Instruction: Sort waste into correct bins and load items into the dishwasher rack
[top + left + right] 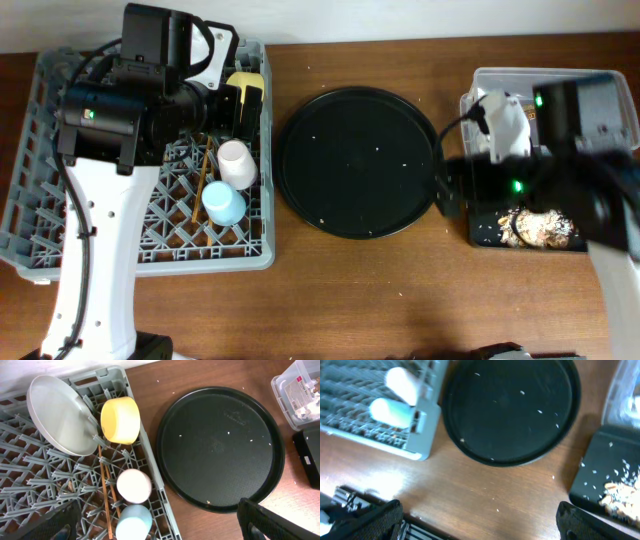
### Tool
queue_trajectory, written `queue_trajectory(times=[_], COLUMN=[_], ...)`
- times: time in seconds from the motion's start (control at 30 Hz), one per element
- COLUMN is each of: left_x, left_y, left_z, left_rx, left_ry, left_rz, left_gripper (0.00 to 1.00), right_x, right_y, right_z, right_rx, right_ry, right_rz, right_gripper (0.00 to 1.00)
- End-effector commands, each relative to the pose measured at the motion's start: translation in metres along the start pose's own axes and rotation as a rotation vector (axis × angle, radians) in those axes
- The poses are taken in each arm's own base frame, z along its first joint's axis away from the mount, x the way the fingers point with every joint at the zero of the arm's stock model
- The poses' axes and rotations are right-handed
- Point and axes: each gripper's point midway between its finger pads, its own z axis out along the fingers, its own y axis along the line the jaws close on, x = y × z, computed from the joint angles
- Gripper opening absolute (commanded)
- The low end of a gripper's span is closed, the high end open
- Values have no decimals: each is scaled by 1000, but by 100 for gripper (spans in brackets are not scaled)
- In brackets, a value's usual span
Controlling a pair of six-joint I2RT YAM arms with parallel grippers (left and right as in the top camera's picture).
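Note:
The grey dishwasher rack (60,230) stands at the left. In it are the pale plate (57,415) on edge, the yellow bowl (120,420), the pink cup (133,485), the light-blue cup (134,520) and the chopsticks (106,495). My left gripper (160,527) is open and empty above the rack's right edge. My right gripper (480,522) is open and empty over bare table, left of the flat black tray (605,460). This tray holds beige food scraps (620,492). The clear tub (500,80) is behind it, and its contents are partly hidden. Tissue and wrapper are partly visible in it.
A big round black tray (357,160) with a few crumbs lies between the rack and the bins. Crumbs dot the wooden table in front of it. My right arm (590,150) is blurred and covers much of the bins.

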Motion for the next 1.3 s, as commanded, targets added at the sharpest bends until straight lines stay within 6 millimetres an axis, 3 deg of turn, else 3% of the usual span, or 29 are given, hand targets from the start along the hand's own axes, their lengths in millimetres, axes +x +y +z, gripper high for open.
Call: queue_trajectory(times=[0.0,0.07,0.17,0.23,0.4,0.53,0.67,0.83,0.97,1.27], left_x=[-1,-1,-1,-1,-1,-1,-1,-1,-1,-1], left_y=[-3,-3,-3,-3,-3,-3,-3,-3,-3,-3], left_z=[0,0,0,0,0,0,0,0,0,0], left_rx=[12,13,12,12,12,12,12,13,12,12], left_ry=[-3,-3,-3,-3,-3,-3,-3,-3,-3,-3], left_rz=[9,9,9,9,9,9,9,9,9,9], left_gripper=[99,99,99,99,99,99,99,99,99,99], right_x=[10,16,-6,-15,-8,19,54,76,81,79], right_y=[6,1,-6,-7,-38,-55,-68,-80,-82,-76], right_z=[-28,-46,-61,-59,-22,17,56,82,86,77], right_rx=[29,84,160,184,252,269,272,284,288,273], right_ry=[-82,-147,-380,-512,-789,-978,-1041,-1049,-1100,-1163], right_rz=[-52,-66,-201,-310,-334,-372,-386,-381,-390,-407], right_gripper=[98,99,99,98,99,99,98,99,98,99])
